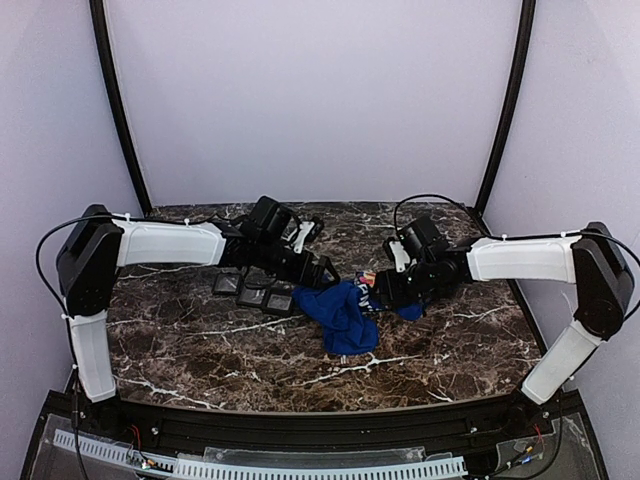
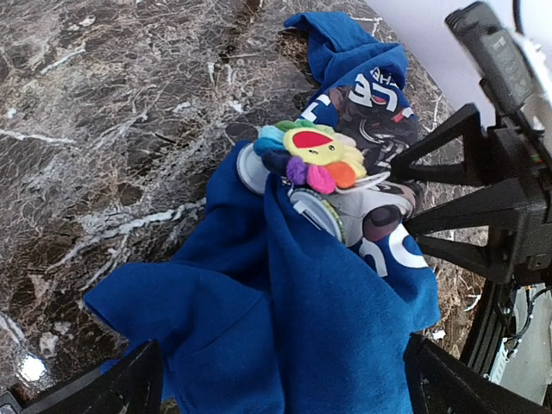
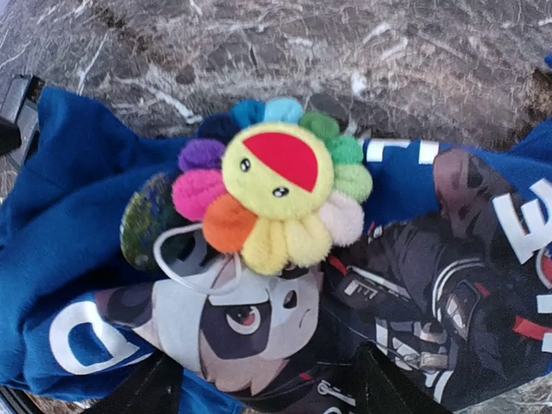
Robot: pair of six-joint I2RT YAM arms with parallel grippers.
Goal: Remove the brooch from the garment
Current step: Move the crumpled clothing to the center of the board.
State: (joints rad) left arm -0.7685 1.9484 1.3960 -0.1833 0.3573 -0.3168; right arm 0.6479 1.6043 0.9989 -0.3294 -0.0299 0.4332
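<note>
Top external shows us a crumpled blue printed cloth garment (image 1: 340, 318) lying about the middle of the dark marble table (image 1: 200, 350), with our two arms reaching in over it from the left and right edges. Our left gripper (image 2: 285, 384) hangs over the garment's left end, jaws spread wide and gripping nothing. Our right gripper (image 3: 267, 388) is over the garment's right end, above the cartoon print, jaws apart and holding nothing. The round plush flower brooch (image 3: 278, 194), yellow-faced with a red mouth and rainbow petals, sits on the garment just ahead of the right fingers. Small dark square trays (image 1: 255, 290) lie under the left arm, just left of the garment.
</note>
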